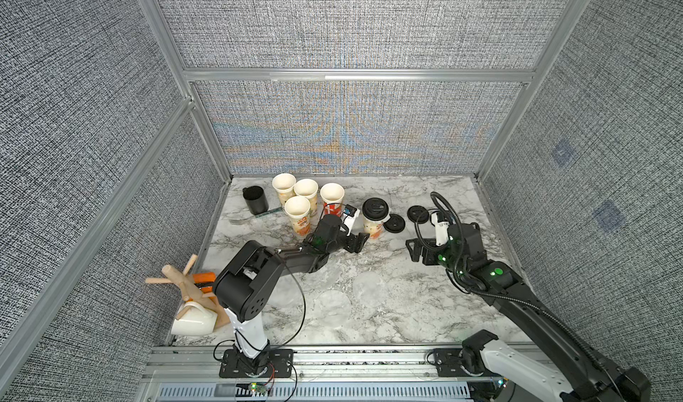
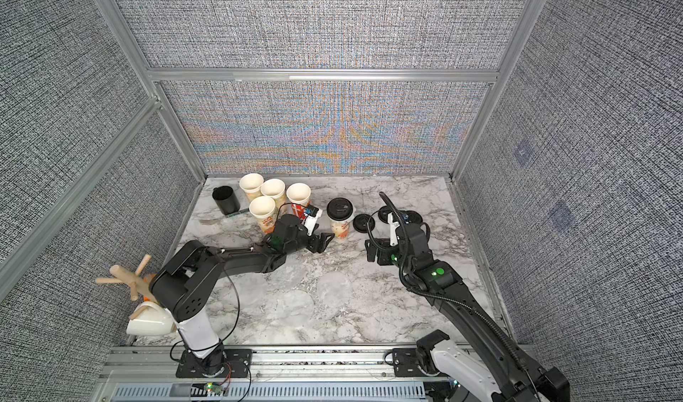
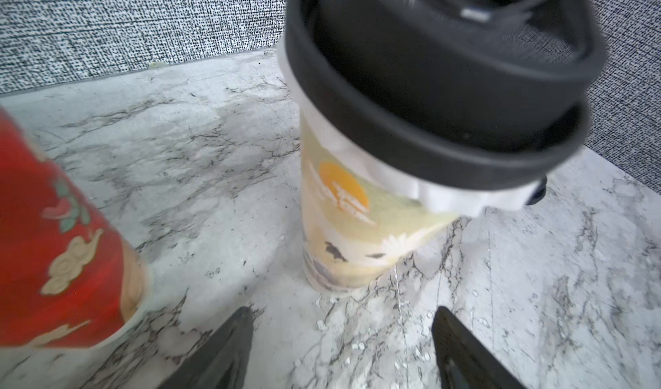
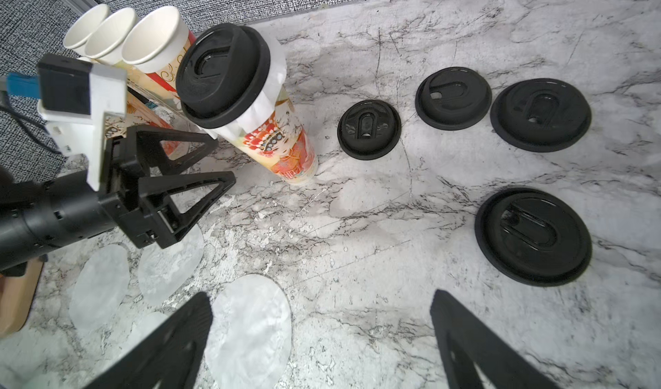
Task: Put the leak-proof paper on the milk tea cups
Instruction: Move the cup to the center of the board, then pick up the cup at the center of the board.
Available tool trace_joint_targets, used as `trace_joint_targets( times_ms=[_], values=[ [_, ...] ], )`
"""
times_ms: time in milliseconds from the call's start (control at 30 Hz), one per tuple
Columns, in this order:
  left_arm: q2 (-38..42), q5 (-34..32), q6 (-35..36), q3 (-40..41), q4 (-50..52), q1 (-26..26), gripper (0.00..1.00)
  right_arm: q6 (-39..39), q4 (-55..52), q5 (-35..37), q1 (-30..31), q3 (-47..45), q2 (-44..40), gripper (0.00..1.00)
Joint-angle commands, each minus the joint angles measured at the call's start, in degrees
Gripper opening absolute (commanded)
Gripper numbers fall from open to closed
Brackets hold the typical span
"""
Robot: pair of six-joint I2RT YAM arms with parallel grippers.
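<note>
The left claw (image 4: 223, 160) has its jaws apart with nothing between them. Its tips point at the lower part of a tall white paper cup with an orange-and-red print (image 4: 286, 147), just short of touching it. That cup stands upright on the grey-veined marble worktop (image 1: 388, 307) and wears a black round plastic lid (image 4: 223, 72). A crimped white edge of leak-proof paper (image 4: 266, 101) sticks out under the lid's rim.

To its left, at the back of the worktop, four open tall white paper cups (image 1: 306, 198) stand upright in a tight cluster. Loose translucent whitish round sheets (image 4: 250, 330) lie flat on the marble near the front. Four loose black round lids (image 4: 533, 235) lie to the right of the lidded cup.

The right claw (image 4: 322, 296) hangs above the worktop with its jaws wide apart and empty.
</note>
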State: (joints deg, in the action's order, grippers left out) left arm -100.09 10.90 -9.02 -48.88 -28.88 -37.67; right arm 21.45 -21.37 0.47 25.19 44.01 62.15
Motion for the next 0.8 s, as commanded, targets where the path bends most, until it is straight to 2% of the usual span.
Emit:
trace_joint_targets(
  times_ms=[0,67,100,133,200,300,400,500,600,767],
  values=[
    [4.9,-2.9,-1.2,0.6,7.7,0.1,0.79,-1.1,1.8,-1.5,0.0,1.4,1.3,0.98],
    [9.4,-6.0,-2.6,-0.9,16.6,0.1,0.78,-1.3,0.8,-1.8,-0.2,3.9,2.8,0.98],
    [11.7,-9.6,-5.6,-3.0,23.7,0.1,0.77,-1.5,0.2,-2.1,-0.3,5.0,3.7,0.98],
    [13.1,-13.0,-8.0,-6.1,31.2,0.1,0.77,-1.6,-0.3,-2.4,-0.4,5.9,4.5,0.98],
    [14.5,-16.5,-7.4,-13.2,44.0,0.3,0.77,-1.7,-1.2,-3.0,-0.8,7.6,6.0,0.98],
    [12.5,-18.7,-6.2,-24.8,58.1,0.8,0.76,-2.1,-1.8,-4.2,-1.5,9.4,8.0,0.98],
    [8.7,-20.0,-7.4,-35.1,67.5,1.8,0.74,-2.6,-2.1,-5.4,-2.1,10.9,10.1,0.98],
    [6.5,-22.8,-10.0,-40.6,70.9,2.5,0.74,-3.3,-2.4,-6.8,-2.5,12.5,12.2,0.98],
    [4.4,-22.5,-9.2,-41.3,66.2,3.6,0.77,-4.0,-2.5,-7.1,-2.5,13.8,14.6,0.98],
    [-8.2,-19.7,-9.3,-57.9,76.0,6.5,0.82,-4.5,-2.3,-7.6,-2.7,15.1,17.2,0.98]
  ],
)
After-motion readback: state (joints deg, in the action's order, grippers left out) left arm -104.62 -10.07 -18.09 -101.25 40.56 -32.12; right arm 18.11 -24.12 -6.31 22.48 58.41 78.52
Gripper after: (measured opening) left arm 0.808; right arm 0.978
